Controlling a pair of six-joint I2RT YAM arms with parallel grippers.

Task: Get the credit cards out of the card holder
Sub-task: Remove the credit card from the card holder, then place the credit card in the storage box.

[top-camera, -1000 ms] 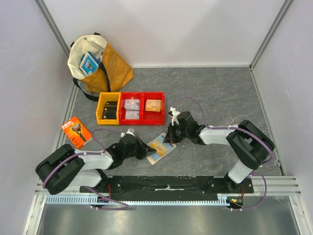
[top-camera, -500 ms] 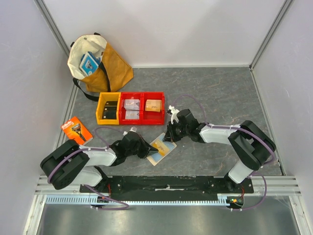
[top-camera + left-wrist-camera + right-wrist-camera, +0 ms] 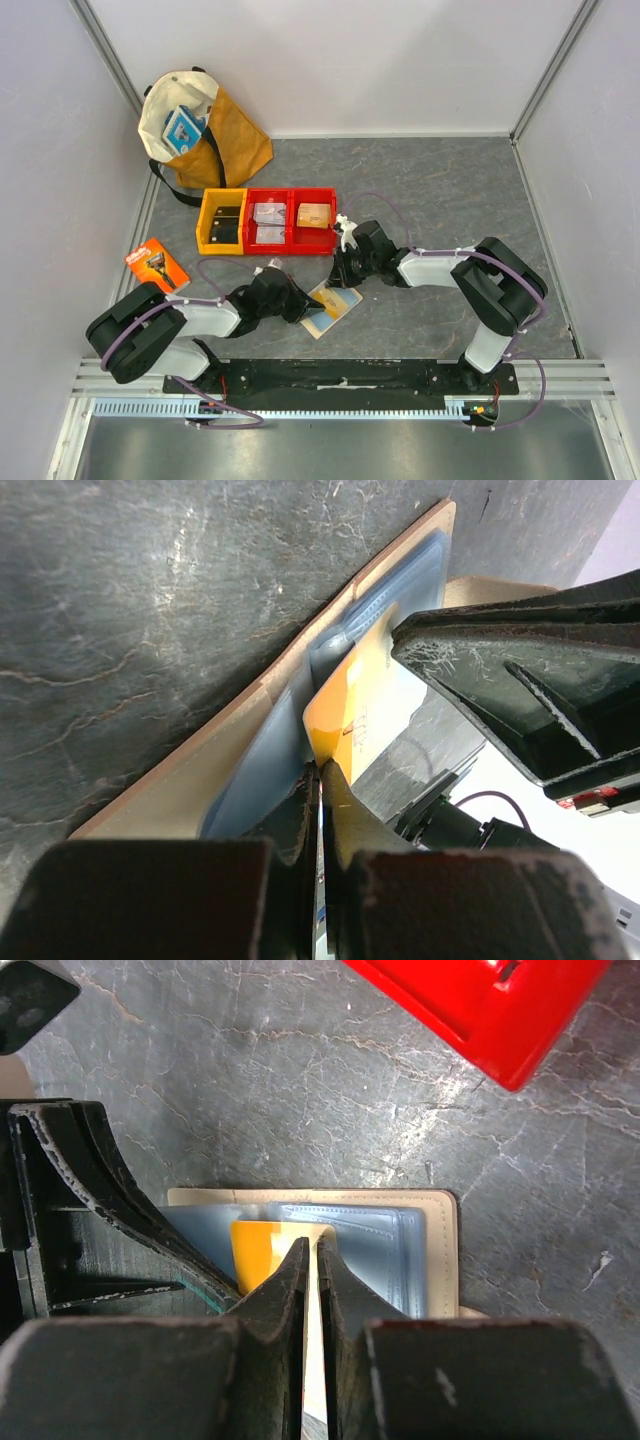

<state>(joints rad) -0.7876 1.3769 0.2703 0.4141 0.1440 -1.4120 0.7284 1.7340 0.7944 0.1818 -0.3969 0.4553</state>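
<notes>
Right wrist view: right gripper narrowly pinches the likely stiff, slick credit card by its exposed 12 o'clock edge; left gripper closed tight at card holder.

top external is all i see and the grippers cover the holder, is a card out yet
Observer: Not fully. The right wrist view shows a card, yellow at one end, partway out of a blue-grey sleeve in the open holder.
Operator: who has hold of it
Observer: In the left wrist view the left gripper is shut, tips at the card's yellow corner. Whether it pinches card or sleeve, I cannot tell.
Operator: and the right one
Observer: The right gripper shows just a narrow slit, tips over the card's pale part. A grip is not certain.
</notes>
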